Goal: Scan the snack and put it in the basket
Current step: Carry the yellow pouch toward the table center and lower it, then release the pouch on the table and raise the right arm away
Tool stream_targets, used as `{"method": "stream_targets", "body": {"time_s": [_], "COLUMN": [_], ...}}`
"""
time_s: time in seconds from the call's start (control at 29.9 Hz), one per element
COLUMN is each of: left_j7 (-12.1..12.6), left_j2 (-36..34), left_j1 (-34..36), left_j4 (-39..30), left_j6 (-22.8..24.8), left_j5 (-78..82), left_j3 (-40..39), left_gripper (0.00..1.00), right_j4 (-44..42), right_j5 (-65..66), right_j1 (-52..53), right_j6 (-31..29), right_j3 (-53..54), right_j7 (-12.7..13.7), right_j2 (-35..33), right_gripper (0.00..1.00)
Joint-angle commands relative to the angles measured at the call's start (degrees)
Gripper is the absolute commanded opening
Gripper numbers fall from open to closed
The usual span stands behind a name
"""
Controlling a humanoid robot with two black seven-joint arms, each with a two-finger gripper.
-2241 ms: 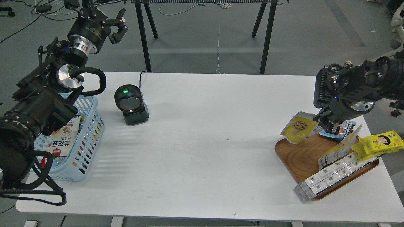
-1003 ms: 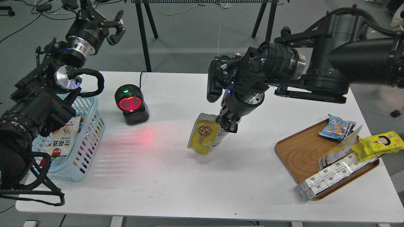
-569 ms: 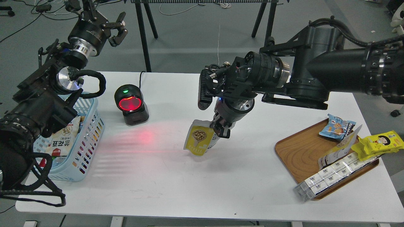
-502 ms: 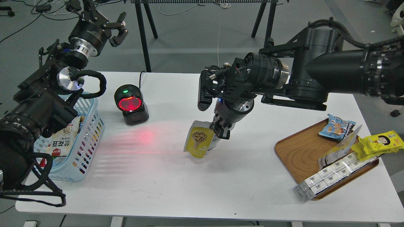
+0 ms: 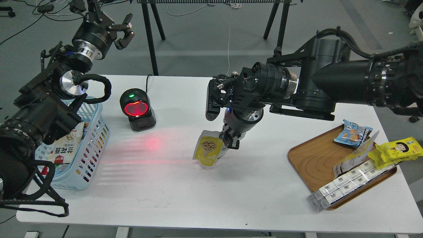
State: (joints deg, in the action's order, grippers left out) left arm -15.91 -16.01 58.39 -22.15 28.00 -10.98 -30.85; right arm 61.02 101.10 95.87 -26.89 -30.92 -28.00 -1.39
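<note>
The snack (image 5: 207,150) is a small yellow pouch with a round picture of nuts and a white top. My right gripper (image 5: 230,139) is shut on its upper right edge and holds it just above the table's middle, to the right of the scanner. The scanner (image 5: 136,110) stands at the back left, its window glowing red, with red light on the table in front of it. The light blue basket (image 5: 94,145) stands at the left edge with packets inside. My left gripper (image 5: 121,29) is open and empty, raised high beyond the table's far left.
A brown wooden tray (image 5: 314,162) at the right holds a small blue packet (image 5: 353,133), a bright yellow packet with a cartoon face (image 5: 398,149), a white pouch and a long clear pack. My left arm partly covers the basket.
My right gripper lifted the snack off the tray and carried it left to the table's middle. The scanner window went from dark to red. In the last half second the snack barely moved.
</note>
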Motion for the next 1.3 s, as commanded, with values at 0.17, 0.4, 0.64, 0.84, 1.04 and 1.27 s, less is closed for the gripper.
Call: {"method": "stream_targets", "body": {"time_s": [0.17,0.4,0.64,0.84,1.04,1.27], "left_j7": [0.0,0.0,0.09,0.26,0.44,0.62], "left_j2": [-0.08,0.01,0.01,-0.16,-0.16,-0.51], "left_j1": [-0.39,-0.39,-0.3,0.23,0.58,1.28], "left_j4": [0.0,0.0,0.0,-0.09,-0.26,-0.44], "left_j6": [0.0,0.0,0.0,0.0,0.0,0.0], "left_j5": [0.08,0.0,0.0,0.08,0.08,0.08], "left_j3": [0.0,0.0,0.0,0.0,0.0,0.0], "left_gripper": [1.0,1.0,1.0,1.0,1.0,1.0], "right_j4": [-0.02,0.07,0.59,4.46,9.38,9.3], "right_j5": [0.15,0.23,-0.47,-0.73,-0.82,-0.91], "right_j1": [-0.16,-0.07,0.98,5.2,7.92,4.95], "right_j6": [-0.09,-0.18,-0.18,0.0,-0.09,-0.7], "right_j3": [-0.1,-0.1,0.51,2.0,6.13,16.76], "right_j7": [0.0,0.0,0.0,0.0,0.0,0.0], "right_j2": [0.33,0.42,-0.28,-5.37,-12.05,-21.45], "right_gripper": [0.05,0.11,0.2,0.42,0.59,0.83]}}
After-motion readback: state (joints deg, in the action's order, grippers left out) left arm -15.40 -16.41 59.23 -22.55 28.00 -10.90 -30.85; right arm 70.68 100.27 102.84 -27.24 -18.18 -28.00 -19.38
